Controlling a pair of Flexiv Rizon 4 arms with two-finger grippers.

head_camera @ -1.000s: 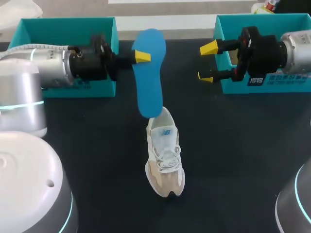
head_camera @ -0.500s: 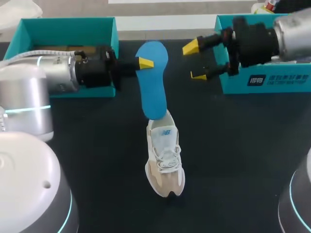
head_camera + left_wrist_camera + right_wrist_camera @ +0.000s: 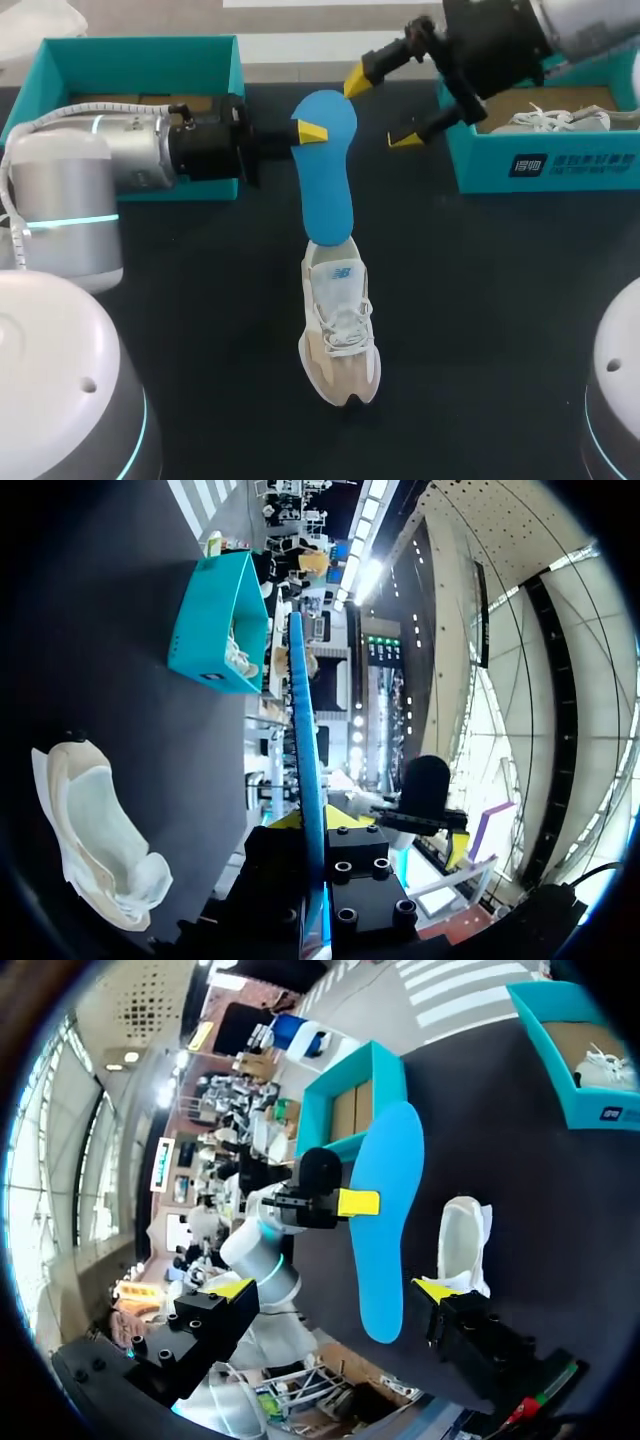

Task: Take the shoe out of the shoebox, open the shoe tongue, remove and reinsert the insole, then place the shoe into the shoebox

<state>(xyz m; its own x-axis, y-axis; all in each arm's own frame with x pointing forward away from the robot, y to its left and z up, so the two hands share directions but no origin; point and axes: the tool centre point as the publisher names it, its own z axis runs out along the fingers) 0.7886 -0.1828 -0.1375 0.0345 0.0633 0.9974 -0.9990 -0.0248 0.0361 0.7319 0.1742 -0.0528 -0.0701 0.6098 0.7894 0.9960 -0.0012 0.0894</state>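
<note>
Shoe [image 3: 340,325], pale beige and white, lies on the dark table [image 3: 480,300] near its middle, upright on its sole, heel to 12 o'clock and toe to about 6 o'clock, laces loose. No gripper touches it.

Just at its 12 o'clock hangs the blue insole [image 3: 328,165], lifted off the table. Its lower end comes down over the shoe's heel opening in the head view; whether it touches the collar cannot be told. The broad upper end leans toward 12 o'clock.

The left gripper [image 3: 312,131] comes in from 9 o'clock and is clamped on the insole's upper part. One yellow tip shows on the near face. In the left wrist view the insole [image 3: 305,780] stands edge-on between the two fingers of the gripper [image 3: 315,820], pinched from both sides, with the shoe [image 3: 95,840] on the table beside and below it.

The right gripper [image 3: 382,110] hangs at the insole's 2 o'clock, near it but apart, its fingers spread wide and holding nothing. From the right wrist view the insole [image 3: 385,1220] lies ahead of that gripper [image 3: 335,1290], and the shoe [image 3: 462,1240] just beyond it.

A teal shoebox [image 3: 140,60] sits at the shoe's 10 o'clock behind the left arm. A second teal shoebox [image 3: 540,165] sits at 2 o'clock, with another white shoe [image 3: 555,120] inside.
</note>
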